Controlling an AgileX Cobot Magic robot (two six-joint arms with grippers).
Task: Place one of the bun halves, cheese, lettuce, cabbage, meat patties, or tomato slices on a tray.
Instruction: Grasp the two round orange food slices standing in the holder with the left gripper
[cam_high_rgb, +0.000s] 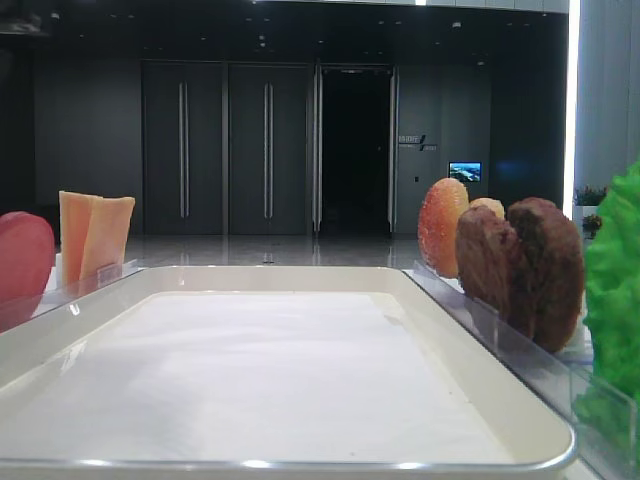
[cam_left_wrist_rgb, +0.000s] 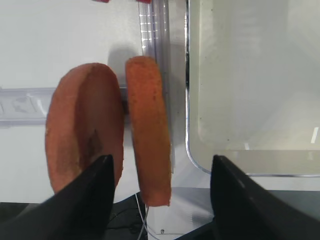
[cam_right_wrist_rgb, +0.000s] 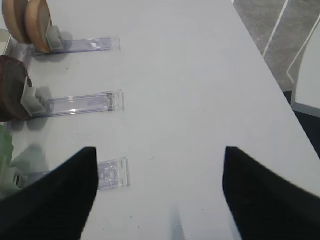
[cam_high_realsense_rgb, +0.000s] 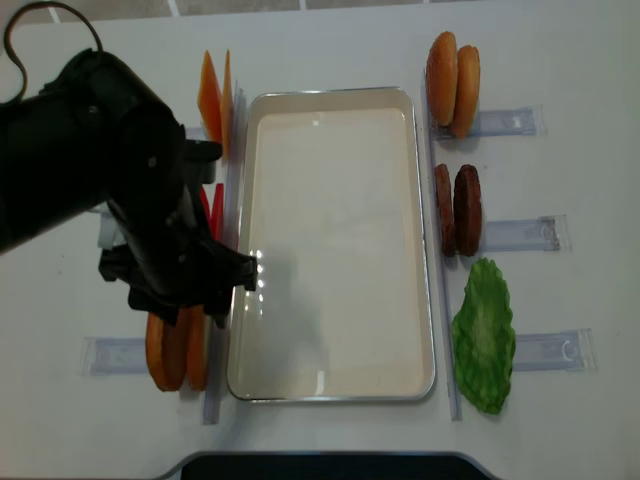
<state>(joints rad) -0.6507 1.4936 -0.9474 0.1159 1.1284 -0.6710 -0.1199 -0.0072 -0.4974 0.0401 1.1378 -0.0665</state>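
Tray (cam_high_realsense_rgb: 335, 385): lying lengthwise at the middle of the white surface (cam_high_realsense_rgb: 560, 60), nothing sitting in it.

Tomato slices (cam_left_wrist_rgb: 115, 130): two red discs standing on edge in a clear holder (cam_high_realsense_rgb: 110, 355), just left of the tray, about mid-length.

Left claw (cam_left_wrist_rgb: 160, 187): hovering directly over the bun halves at the tray's near-left corner, jaws standing wide apart, one finger overlapping the outer bun half's lower edge, the other over the tray rim; whether either is touching cannot be told.

Right claw (cam_right_wrist_rgb: 160, 187): fingers spread wide, hanging above bare surface, pinching nothing.

Cheese (cam_high_realsense_rgb: 215, 95): orange wedges standing left of the tray's far corner.

Bun halves (cam_high_realsense_rgb: 452, 70): standing right of the tray, far end, and by its near-left corner.

Meat patties (cam_high_realsense_rgb: 456, 210): standing on edge right of the tray, mid-length.

Lettuce (cam_high_realsense_rgb: 484, 335): standing right of the tray, near end.
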